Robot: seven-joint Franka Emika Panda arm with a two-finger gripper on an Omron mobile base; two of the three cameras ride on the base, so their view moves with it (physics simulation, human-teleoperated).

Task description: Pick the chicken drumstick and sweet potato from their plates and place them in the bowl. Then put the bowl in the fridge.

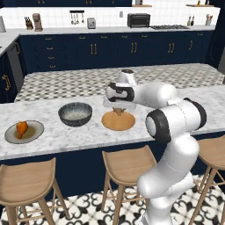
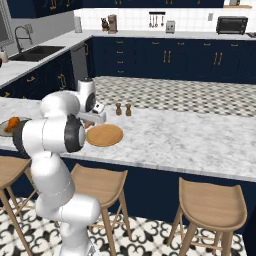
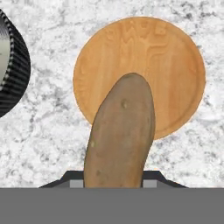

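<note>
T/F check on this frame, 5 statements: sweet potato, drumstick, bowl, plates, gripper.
1. The gripper is shut on the sweet potato, lifted above the wooden plate. True.
2. The chicken drumstick is already in the bowl. False: it lies on the grey-green plate, left of the bowl in the left base view.
3. The bowl sits on the marble counter between the two plates. True.
4. The wooden plate has another food item lying on it. False: its surface is bare under the raised sweet potato.
5. The bowl holds the sweet potato. False: the sweet potato is in the gripper, and the bowl looks empty in the left base view.
</note>
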